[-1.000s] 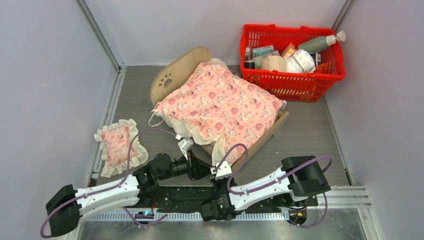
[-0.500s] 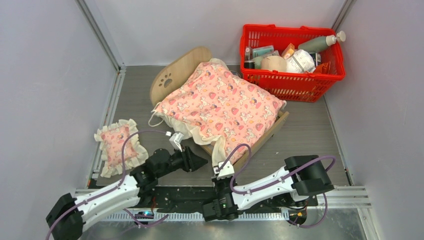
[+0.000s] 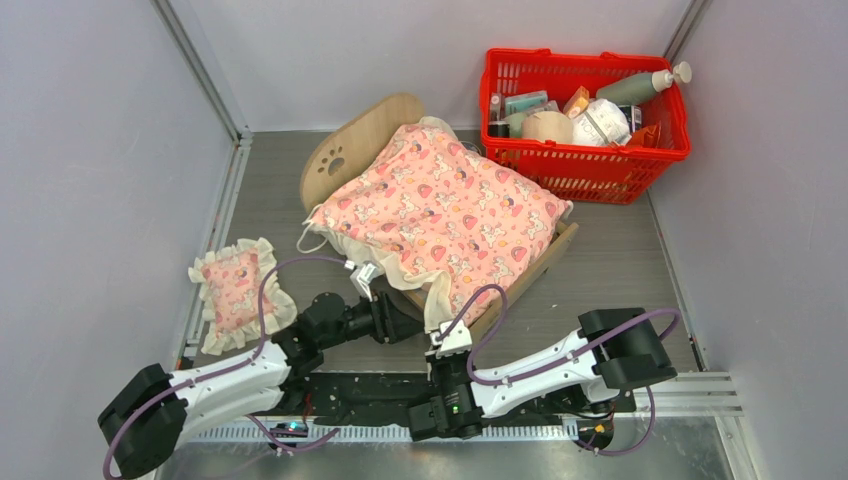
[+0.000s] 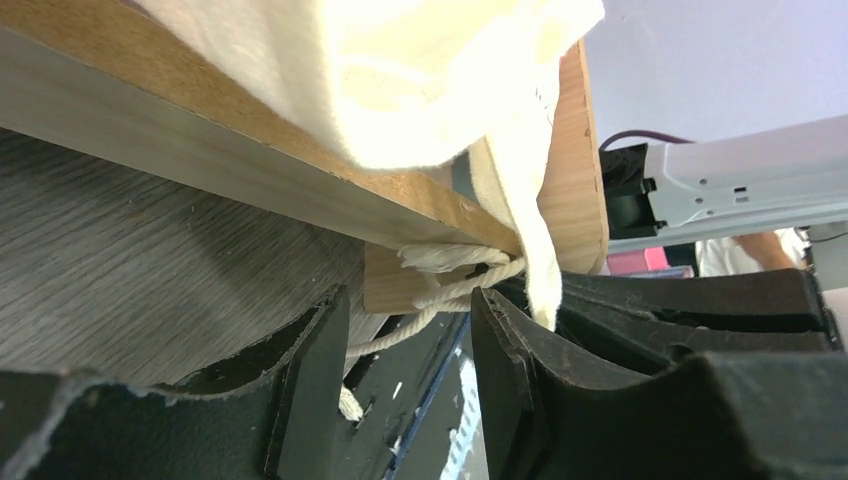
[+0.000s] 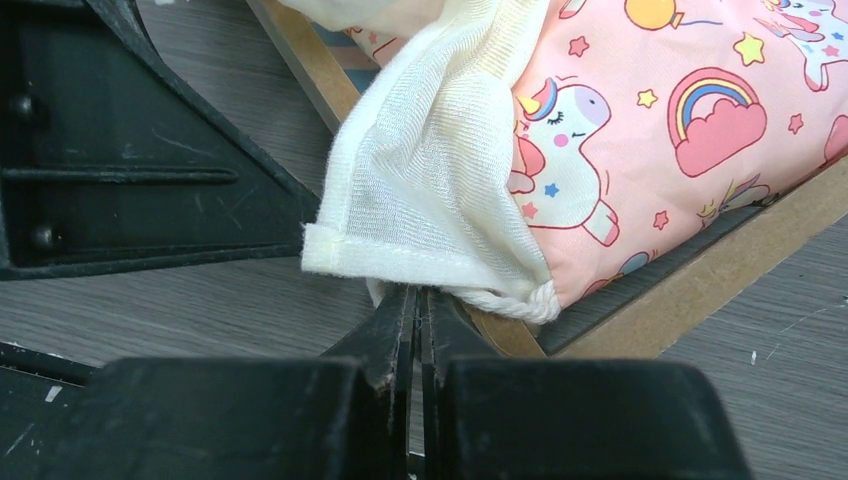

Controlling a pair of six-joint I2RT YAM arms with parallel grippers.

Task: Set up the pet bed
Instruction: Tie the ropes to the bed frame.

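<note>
The pet bed (image 3: 352,150) stands mid-table, its paw-print headboard at the back left. The pink blanket (image 3: 445,215) covers it and hides the mattress. My left gripper (image 3: 410,328) is low at the bed's near corner. In the left wrist view the left gripper (image 4: 405,345) is open, and a white rope (image 4: 440,300) from the wooden frame (image 4: 250,130) runs between its fingers (image 4: 310,380). My right gripper (image 5: 418,300) is shut, its tips touching the underside of the blanket's cream frill (image 5: 430,190) beside the frame (image 5: 700,285). The pink pillow (image 3: 232,290) lies at the left.
A red basket (image 3: 585,110) full of bottles and packets stands at the back right, close to the bed's far corner. Grey walls enclose the table on three sides. The two arms lie close together at the near edge, under the bed's foot end.
My left gripper drew back to the left, then came forward again to the bed's near corner, and its jaws have opened wider. The right arm has shifted only slightly.
</note>
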